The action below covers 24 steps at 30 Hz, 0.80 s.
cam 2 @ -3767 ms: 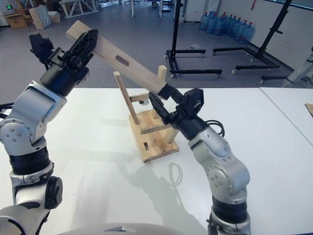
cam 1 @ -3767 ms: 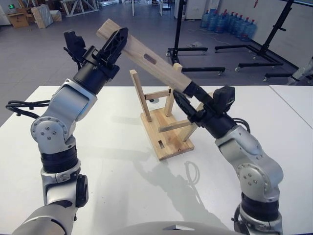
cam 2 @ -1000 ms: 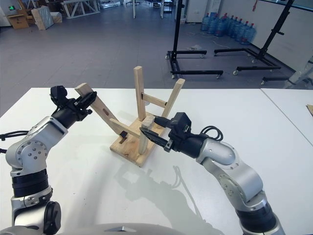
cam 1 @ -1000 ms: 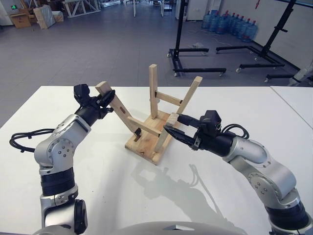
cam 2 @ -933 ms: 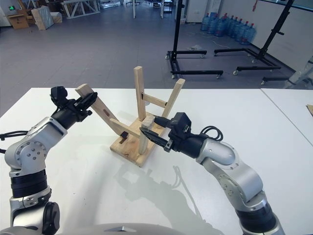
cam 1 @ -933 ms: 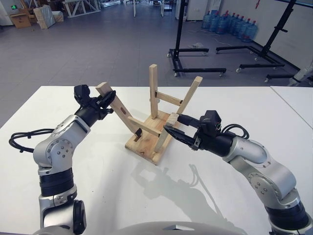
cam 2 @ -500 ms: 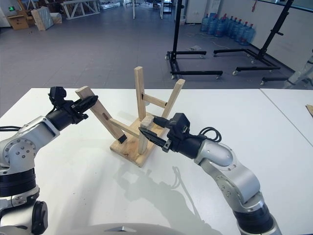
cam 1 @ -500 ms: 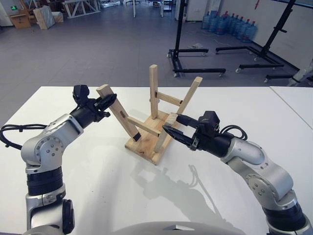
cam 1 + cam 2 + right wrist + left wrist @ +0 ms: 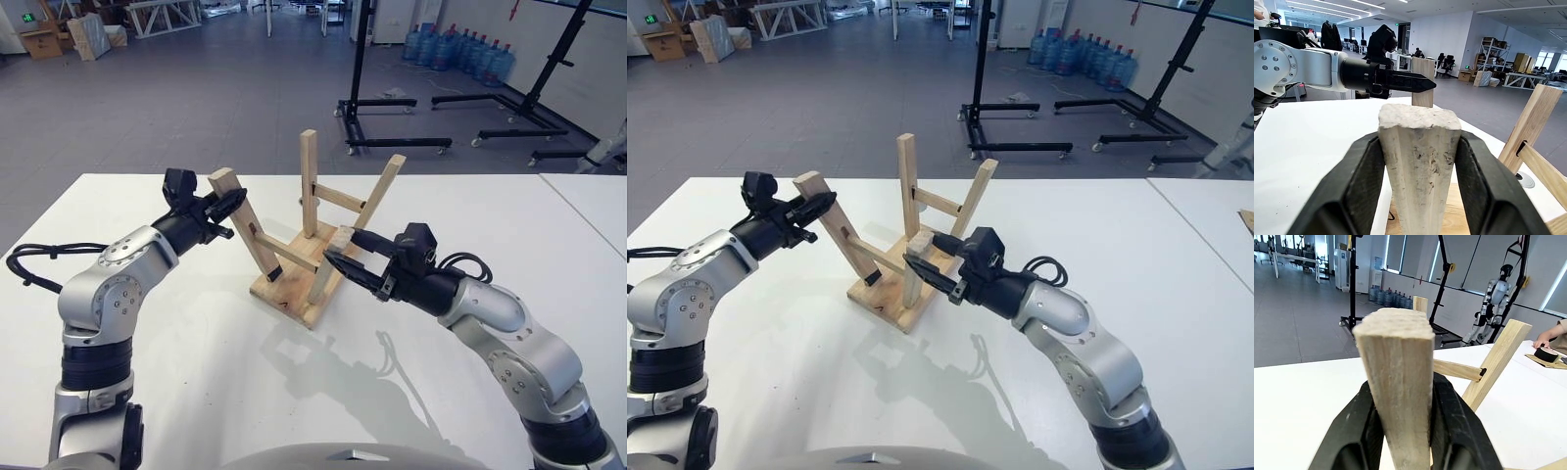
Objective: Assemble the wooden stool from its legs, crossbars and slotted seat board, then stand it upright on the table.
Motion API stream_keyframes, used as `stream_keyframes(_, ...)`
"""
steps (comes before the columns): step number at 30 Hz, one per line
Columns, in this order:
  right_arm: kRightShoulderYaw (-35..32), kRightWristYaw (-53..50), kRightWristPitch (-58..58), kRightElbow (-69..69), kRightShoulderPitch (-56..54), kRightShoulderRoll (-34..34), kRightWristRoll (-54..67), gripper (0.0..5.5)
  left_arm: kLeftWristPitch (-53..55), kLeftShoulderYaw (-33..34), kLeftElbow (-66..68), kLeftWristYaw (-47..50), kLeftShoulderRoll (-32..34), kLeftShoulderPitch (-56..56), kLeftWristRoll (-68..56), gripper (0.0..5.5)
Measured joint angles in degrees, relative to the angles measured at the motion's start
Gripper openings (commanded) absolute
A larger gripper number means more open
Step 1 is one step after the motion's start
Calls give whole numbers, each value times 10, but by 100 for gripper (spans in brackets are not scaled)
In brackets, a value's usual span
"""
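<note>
The right gripper (image 9: pixel 339 252) is clamped on the top end of the near leg (image 9: pixel 321 282), and the left gripper (image 9: pixel 229 208) grips the top of the slanted leg (image 9: pixel 261 245), with a crossbar (image 9: pixel 290 253) bridging them; both should probably press down together, each along its leg's slant, to avoid jamming; the seat board (image 9: pixel 294 299) lies flat on the table (image 9: pixel 196 333), below and between the grippers; the far legs (image 9: pixel 309 181) stand behind.
</note>
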Motion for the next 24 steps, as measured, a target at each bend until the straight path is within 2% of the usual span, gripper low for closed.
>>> stream_keyframes(11, 4, -7, 1, -2, 1, 10, -4, 203, -21, -20, -19, -13, 2, 15, 19, 107)
stream_keyframes(17, 14, -29, 58, -10, -31, 11, -4, 203, -55, -70, -61, 8, 4, 42, 82, 107)
stream_keyframes(24, 19, -35, 62, -13, -29, 17, -19, 203, -165, -94, -43, 27, -10, 92, 110, 107)
